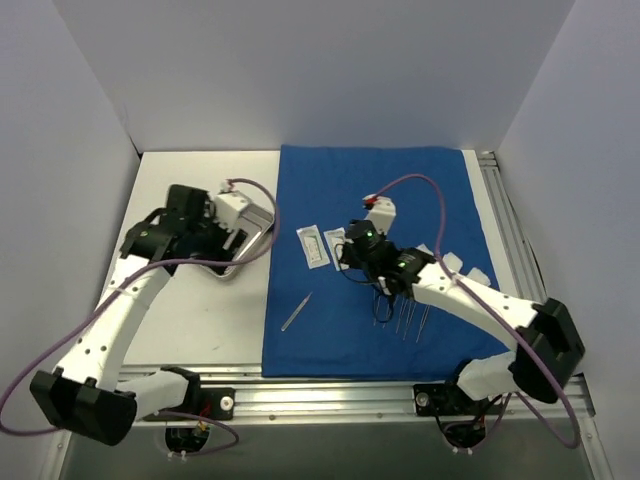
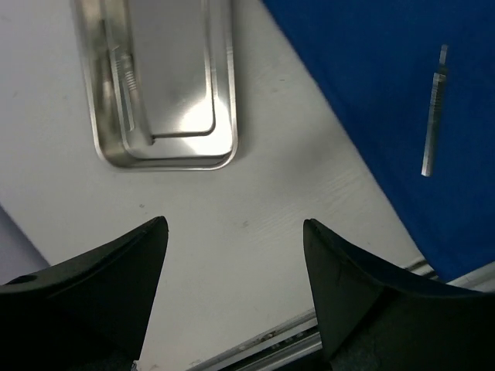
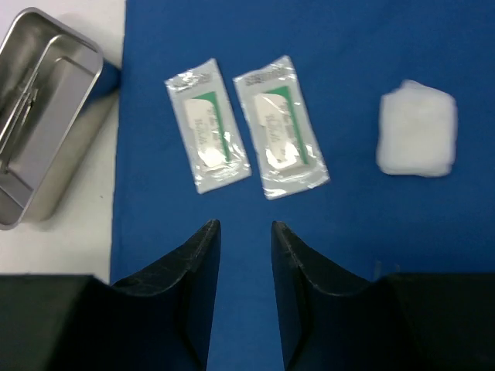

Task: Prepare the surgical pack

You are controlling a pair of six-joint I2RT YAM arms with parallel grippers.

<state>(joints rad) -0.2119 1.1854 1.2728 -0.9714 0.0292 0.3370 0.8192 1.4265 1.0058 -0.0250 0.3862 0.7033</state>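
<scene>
royal-blue over the right part of the table (image 1: 205,335): found the drape (image 1: 400,190) spread flat, not bundled. logged the tray (image 2: 166,158), shiny steel, on bare table just beside the drape's left edge, open side up, with a thin instrument (image 2: 124,69) lying along one long inner wall. found the left tool (image 2: 233,232) over bare table near the tray's short end, jaws spread wide, grasping nothing. found the right tool (image 3: 244,228) over the drape, jaws parted by a narrow gap, nothing between them. saw two white sachets (image 3: 207,124) flat on the drape ahead of the right tool, side by side and almost touching, green print on each. saw the gauze wad (image 3: 416,127) on the drape too, apart from the sachets, on their side away from the tray. noted a lone instrument (image 1: 296,311) on the drape near its left edge, well apart from the sachets. noted a row of instruments (image 1: 405,320) on the drape, partly under the right arm; cannot tell their number.
</scene>
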